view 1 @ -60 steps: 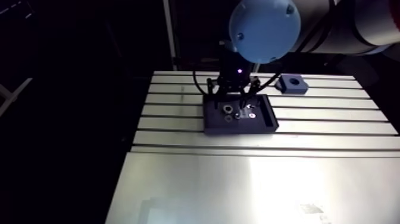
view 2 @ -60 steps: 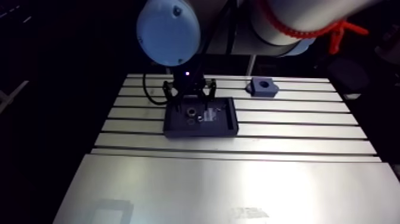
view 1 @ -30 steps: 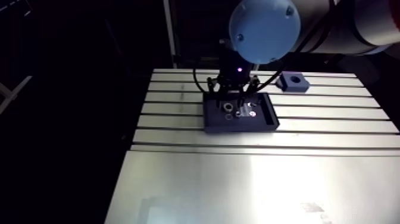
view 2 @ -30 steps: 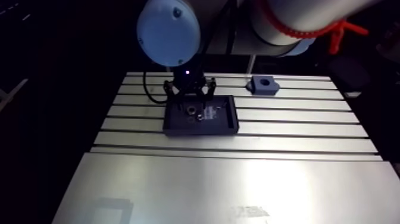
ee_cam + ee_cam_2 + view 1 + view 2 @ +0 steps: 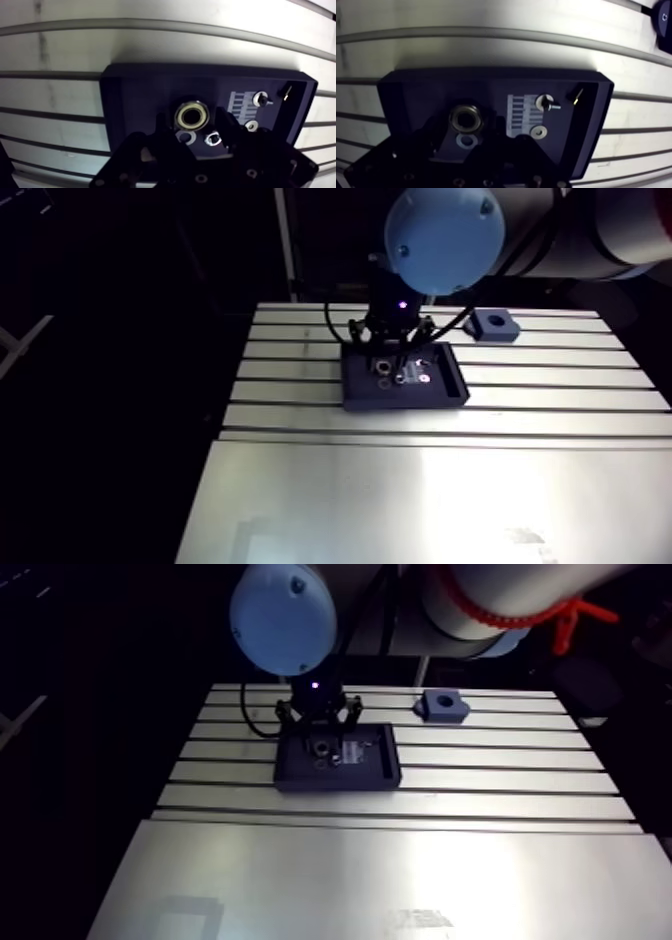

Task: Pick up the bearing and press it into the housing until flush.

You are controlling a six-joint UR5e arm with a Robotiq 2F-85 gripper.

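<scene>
The bearing [image 5: 191, 115], a metal ring with a dark bore, lies flat in a dark tray [image 5: 130, 85]. My gripper [image 5: 192, 124] hangs just above it, open, with one black finger [image 5: 162, 131] on each side of the ring and a small gap on both sides. In the arm view the gripper [image 5: 393, 348] stands over the tray's back left part. The housing [image 5: 494, 325], a blue block with a round hole, sits on the table at the back right, well apart from the tray.
The tray also holds a flat washer [image 5: 186, 136], a nut [image 5: 213, 138], a screw [image 5: 260, 98], a second washer [image 5: 251, 125] and a white striped label [image 5: 239, 103]. The slotted table [image 5: 300, 388] gives way to a smooth metal plate [image 5: 400, 498] in front.
The whole arm view has shifted slightly. The gripper looks a little lower over the tray than earlier, fingers apart as before. Tray, bearing and housing have not moved.
</scene>
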